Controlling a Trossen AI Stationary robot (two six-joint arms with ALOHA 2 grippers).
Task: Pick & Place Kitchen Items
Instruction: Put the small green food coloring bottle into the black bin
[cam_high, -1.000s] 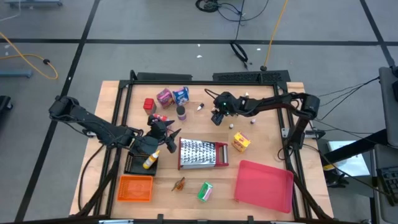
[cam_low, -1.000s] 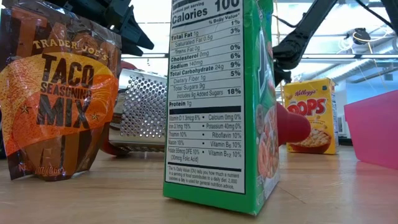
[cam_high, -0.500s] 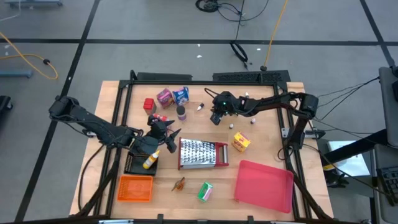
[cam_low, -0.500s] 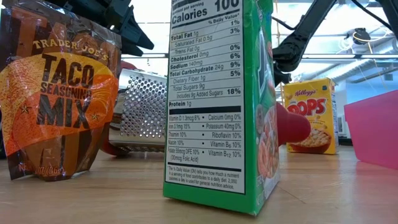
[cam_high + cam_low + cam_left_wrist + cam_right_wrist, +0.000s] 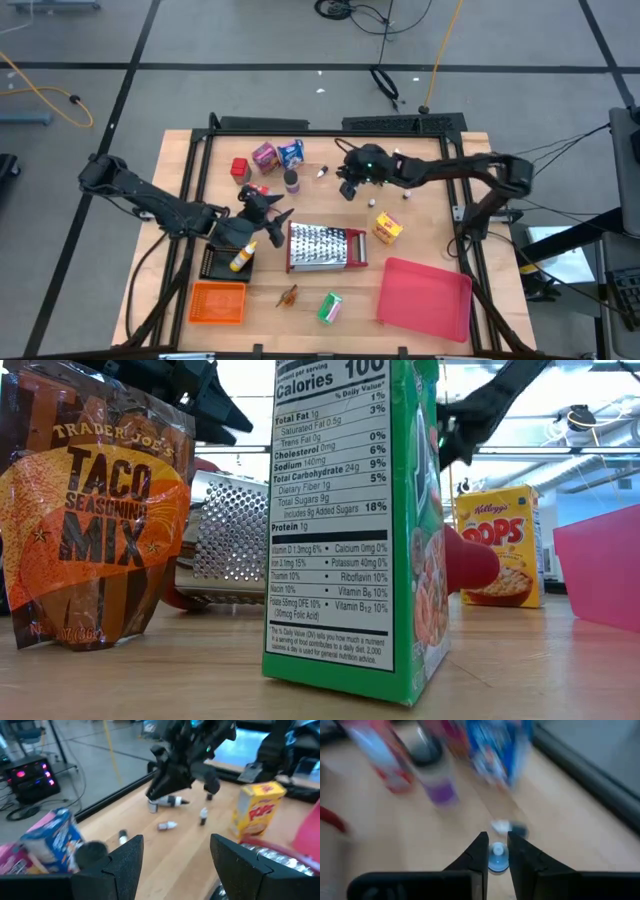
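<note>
Blue-capped and tiny, the little bottle (image 5: pixel 497 858) now sits pinched between the right gripper's (image 5: pixel 347 187) narrowed fingers, at about one o'clock over the table; a second ago they were wide. Lifting comes next, I'd guess. Left gripper (image 5: pixel 268 208) waits, spread open, empty.

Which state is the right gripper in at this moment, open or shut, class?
Shut on a tiny bottle. In the right wrist view, the right gripper has its two dark fingers pressed against either side of the bottle's pale blue-white cap.

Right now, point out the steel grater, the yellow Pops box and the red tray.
Steel grater (image 5: pixel 325 246): high view, middle of its perforated face.
Yellow Pops box (image 5: pixel 499 544): low view, printed front.
Red tray (image 5: pixel 425 296): high view, bare floor.
</note>
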